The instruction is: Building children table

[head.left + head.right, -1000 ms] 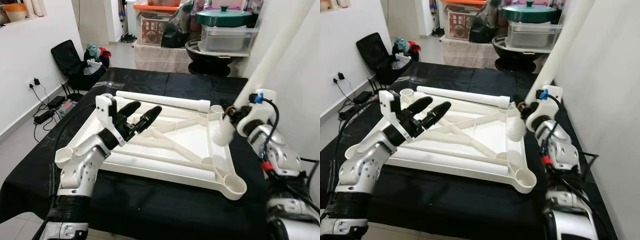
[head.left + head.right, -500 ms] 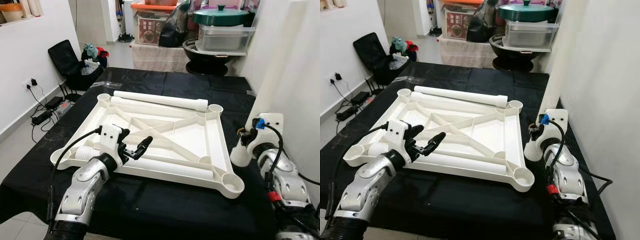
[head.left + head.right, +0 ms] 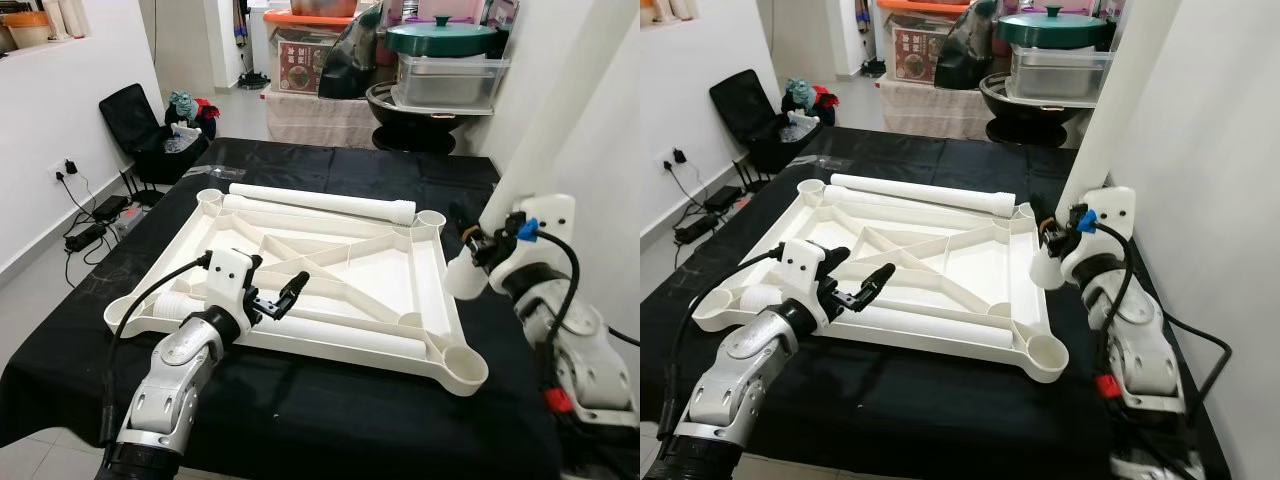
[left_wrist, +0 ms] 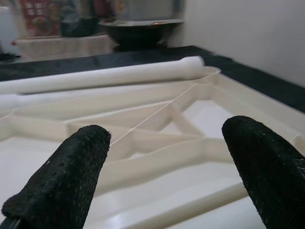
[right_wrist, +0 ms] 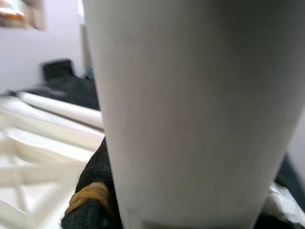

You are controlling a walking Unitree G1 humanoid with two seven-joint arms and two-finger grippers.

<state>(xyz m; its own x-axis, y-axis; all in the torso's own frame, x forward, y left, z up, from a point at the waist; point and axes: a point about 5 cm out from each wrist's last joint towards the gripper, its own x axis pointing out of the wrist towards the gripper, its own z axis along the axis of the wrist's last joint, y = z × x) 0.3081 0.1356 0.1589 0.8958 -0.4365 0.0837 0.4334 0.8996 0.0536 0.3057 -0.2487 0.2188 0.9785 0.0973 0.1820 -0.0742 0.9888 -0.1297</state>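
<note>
right end effector (image 3: 1052,235), beside the right edge of the frame, pinching a long white table leg (image 3: 1110,130) near its lower end; the leg rises steeply up and to the right, its rounded foot hanging just outside the frame's right rail. left end effector (image 3: 277,296), fingers spread and holding nothing, hovering low over the near part of the upturned white tabletop frame (image 3: 430,265), which lies flat on the worktop (image 3: 330,165), draped in black cloth. in the left wrist view the two black pads (image 4: 64,179) stand well apart above the frame's ribs.

step in hand, as judged: carrying a leg toward a corner socket. nearest candidates are the far right socket (image 3: 431,217) and the near right socket (image 3: 463,368); both look open. the next move calls for bringing the leg upright, centring its foot over one socket, then pressing straight down; the free left end effector could steady the frame.

three more loose legs show: two (image 3: 320,203) along the far rail, one (image 3: 350,337) inside the near rail.

edges and room: a white wall (image 3: 1210,150) stands close on the right, so the raised leg has little swing that way. the near right socket sits near the worktop's front edge. open cloth lies beyond the frame; clutter, including a pot with a green lid (image 3: 440,37), stands past the worktop's far edge.
</note>
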